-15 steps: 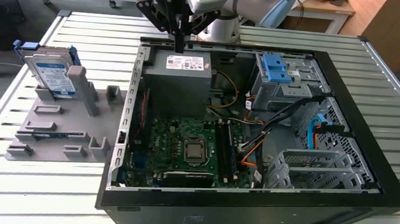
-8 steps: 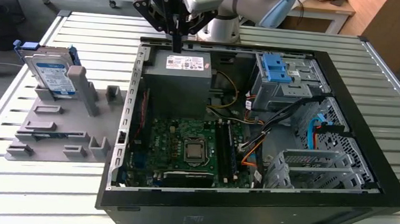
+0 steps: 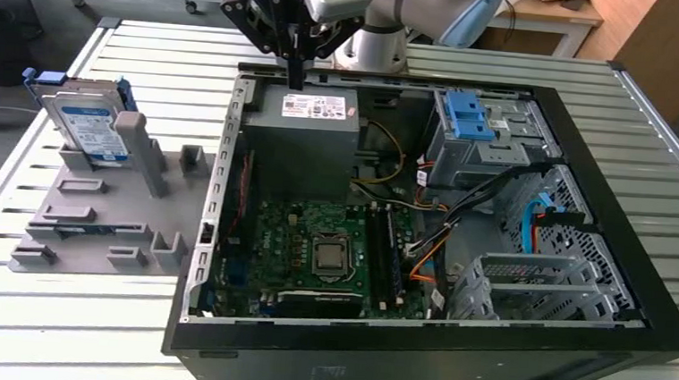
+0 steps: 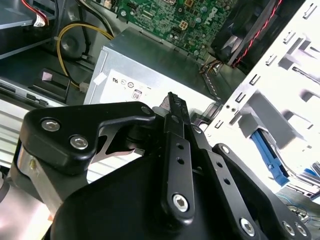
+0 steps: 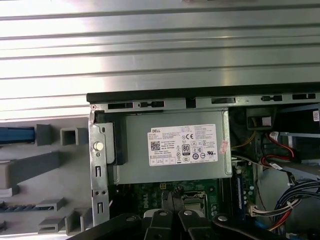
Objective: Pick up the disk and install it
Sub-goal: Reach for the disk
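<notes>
The disk (image 3: 87, 126), silver-grey with a white-and-blue label and a blue carrier frame, stands on edge in a grey fixture (image 3: 98, 218) on the exterior view's left, outside the open computer case (image 3: 425, 339). My gripper (image 3: 294, 72) hangs far from it, over the case's rear edge just above the grey power-supply box (image 3: 307, 143). Its black fingers (image 5: 165, 207) are shut with nothing between them. In both wrist views the gripper (image 4: 173, 100) points down at the power-supply box (image 5: 172, 170).
Inside the case lie a green motherboard (image 3: 318, 247), loose cables (image 3: 483, 195) and a metal drive cage with a blue latch (image 3: 470, 118) at the back on the exterior view's right. The case and fixture rest on a slatted metal table (image 3: 55, 314).
</notes>
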